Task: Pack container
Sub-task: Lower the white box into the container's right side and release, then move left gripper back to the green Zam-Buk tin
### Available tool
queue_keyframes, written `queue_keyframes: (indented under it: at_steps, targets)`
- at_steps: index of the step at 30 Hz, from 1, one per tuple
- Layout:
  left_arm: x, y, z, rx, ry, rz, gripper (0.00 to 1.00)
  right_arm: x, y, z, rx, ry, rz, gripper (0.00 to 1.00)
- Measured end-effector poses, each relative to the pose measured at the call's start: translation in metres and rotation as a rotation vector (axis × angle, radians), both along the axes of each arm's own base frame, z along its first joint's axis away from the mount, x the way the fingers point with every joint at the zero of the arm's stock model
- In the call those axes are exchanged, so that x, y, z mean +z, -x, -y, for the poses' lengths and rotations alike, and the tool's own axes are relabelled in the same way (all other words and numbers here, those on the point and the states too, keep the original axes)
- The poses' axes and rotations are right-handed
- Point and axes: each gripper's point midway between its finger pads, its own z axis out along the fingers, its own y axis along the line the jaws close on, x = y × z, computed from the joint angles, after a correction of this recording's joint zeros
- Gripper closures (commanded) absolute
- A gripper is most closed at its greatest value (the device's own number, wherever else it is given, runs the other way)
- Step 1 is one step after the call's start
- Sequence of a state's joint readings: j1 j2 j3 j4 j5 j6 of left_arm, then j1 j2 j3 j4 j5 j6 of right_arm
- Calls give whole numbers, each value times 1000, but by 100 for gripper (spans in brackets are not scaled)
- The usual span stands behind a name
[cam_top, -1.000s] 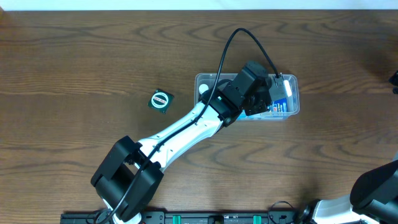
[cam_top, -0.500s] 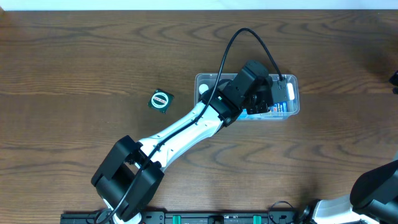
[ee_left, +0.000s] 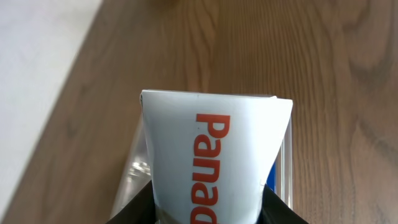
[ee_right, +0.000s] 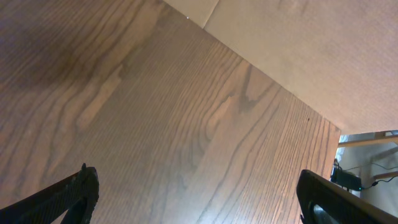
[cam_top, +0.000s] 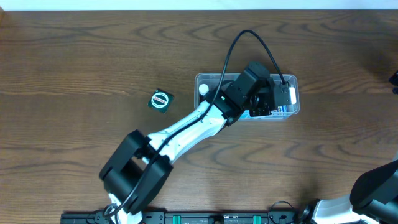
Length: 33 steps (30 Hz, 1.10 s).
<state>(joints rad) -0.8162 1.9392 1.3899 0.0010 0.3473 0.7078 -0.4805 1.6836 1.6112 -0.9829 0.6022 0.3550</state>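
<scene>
Placing step: white tube [ee_left: 186, 149] clamped in left claw [ee_left: 208, 208] over container [cam_top: 199, 84]; lowering and release needed next; right claw [ee_right: 199, 190] spread, idle.

The container [cam_top: 203, 83] is largely covered from above by the left claw [cam_top: 272, 99] and its white tube [ee_left: 211, 149]. Open surface [cam_top: 74, 62] is left all around, interrupted only by a small round item [cam_top: 161, 99] nearby.

The container [cam_top: 198, 78] sits mid-table [cam_top: 74, 56]; the tube [ee_left: 214, 162] in the left gripper [cam_top: 273, 99] is over its right end; a pack [cam_top: 161, 99] lies apart leftward.
</scene>
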Motion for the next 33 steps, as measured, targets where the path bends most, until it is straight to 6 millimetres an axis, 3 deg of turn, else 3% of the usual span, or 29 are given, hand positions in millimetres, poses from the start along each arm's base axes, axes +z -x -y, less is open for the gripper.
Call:
queue_keyframes:
  at_steps: [9,22,30,33]
  targets:
    - [-40,-6,8,-8,-20,-24,48,0,0,0,0,0,0,1]
    - [-36,-10,10,-2,-3,-8,44,0,0,0,0,0,0,1]
    - [-33,-32,0,127,-29,46,44,0,0,0,0,0,0,1]
    - [-15,-41,-11,236,-6,37,34,0,0,0,0,0,0,1]
